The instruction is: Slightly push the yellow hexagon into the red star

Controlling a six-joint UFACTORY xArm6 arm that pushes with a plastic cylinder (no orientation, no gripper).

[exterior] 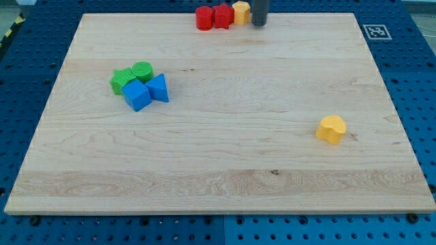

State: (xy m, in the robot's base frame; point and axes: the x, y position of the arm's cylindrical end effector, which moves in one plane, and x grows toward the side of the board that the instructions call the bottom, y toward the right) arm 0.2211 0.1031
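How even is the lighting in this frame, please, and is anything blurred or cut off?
Camera view: soft, even light, with only faint shadows beside the blocks; no glare on the wooden board; the yellow hexagon and my tip sit at the view's top, the rod cropped by the edge; focus looks sharp except for my slightly blurred tip.

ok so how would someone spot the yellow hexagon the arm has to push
Look along the board's top edge, right of centre, where three blocks sit in a row beside my tip. The yellow hexagon is the rightmost, touching the tip's left side. Its two neighbours are red, and the other yellow block sits alone lower right.
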